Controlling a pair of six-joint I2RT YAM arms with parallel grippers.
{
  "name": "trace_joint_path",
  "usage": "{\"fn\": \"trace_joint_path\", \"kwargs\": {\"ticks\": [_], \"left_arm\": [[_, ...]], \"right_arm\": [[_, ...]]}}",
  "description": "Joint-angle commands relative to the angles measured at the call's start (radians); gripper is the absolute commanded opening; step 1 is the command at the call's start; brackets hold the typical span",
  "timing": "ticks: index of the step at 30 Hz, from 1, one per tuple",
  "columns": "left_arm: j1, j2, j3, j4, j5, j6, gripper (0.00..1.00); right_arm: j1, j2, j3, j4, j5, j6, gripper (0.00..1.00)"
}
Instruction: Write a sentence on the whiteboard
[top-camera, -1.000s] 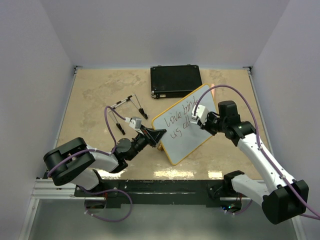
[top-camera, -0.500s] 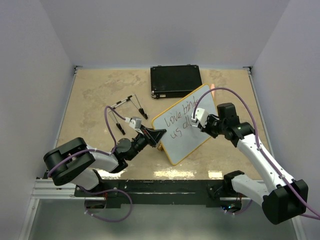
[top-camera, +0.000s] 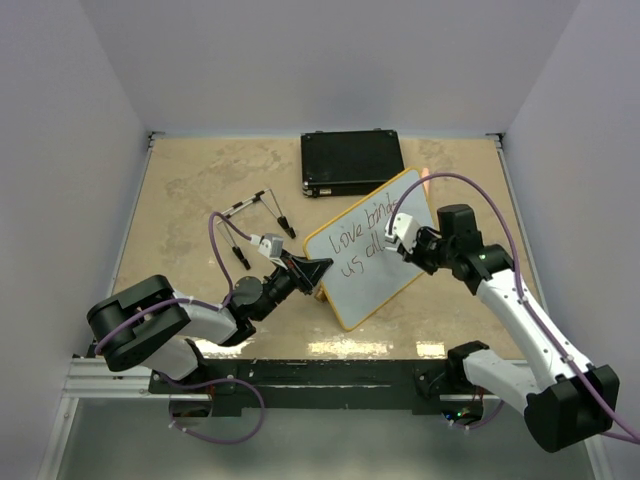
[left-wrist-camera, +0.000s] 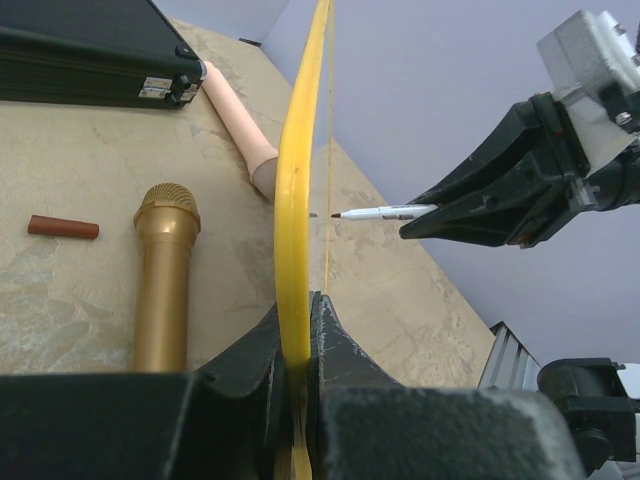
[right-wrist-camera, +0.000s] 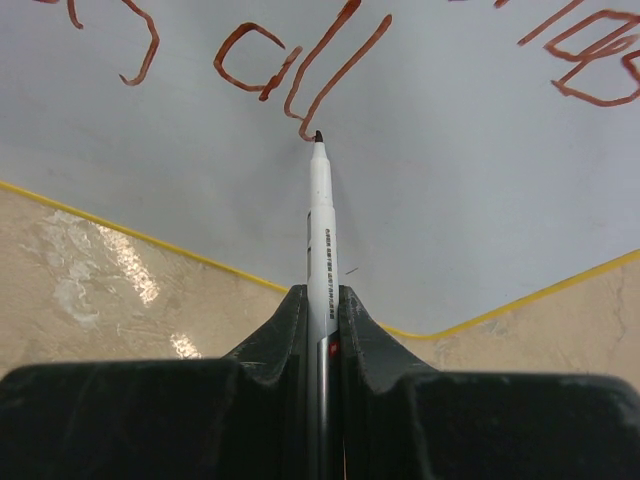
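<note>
whiteboard (top-camera: 375, 280) stands tilted up btwn the two arms, its lower-left edge pinched in the l gripper (left-wrist-camera: 297, 315), jaws closed down on the yellow rim. r gripper (right-wrist-camera: 320, 300) is clamped tight on the marker (right-wrist-camera: 320, 220), whose long axis runs straight out from the jaws at the board face, tip at the foot of the last "l" of the sentence (top-camera: 358, 240); touching or a hair off, can't tell. so any next stroke or lift-off looks like the r arm's job, along that axis, w/ the l just bracing.

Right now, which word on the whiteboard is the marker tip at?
The word "all", last on the lower line: the marker tip sits at the foot of its final l. "us" and "binds" are farther off.
</note>
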Motion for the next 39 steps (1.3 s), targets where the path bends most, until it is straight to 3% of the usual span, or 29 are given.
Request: {"fn": "trace_joint_path", "kwargs": {"ticks": [1, 15, 39], "left_arm": [[-0.009, 0.006, -0.017, -0.012, 0.047, 0.107, 0.00], [-0.009, 0.006, -0.020, -0.013, 0.048, 0.109, 0.00], [-0.009, -0.006, -0.029, -0.006, 0.044, 0.098, 0.00]], "right_arm": [[-0.003, -0.071, 0.081, -0.028, -0.060, -0.001, 0.00], [-0.046, -0.094, 0.034, 0.087, -0.121, 0.060, 0.00], [-0.150, -0.072, 0.038, 0.062, -0.230, 0.038, 0.00]]}}
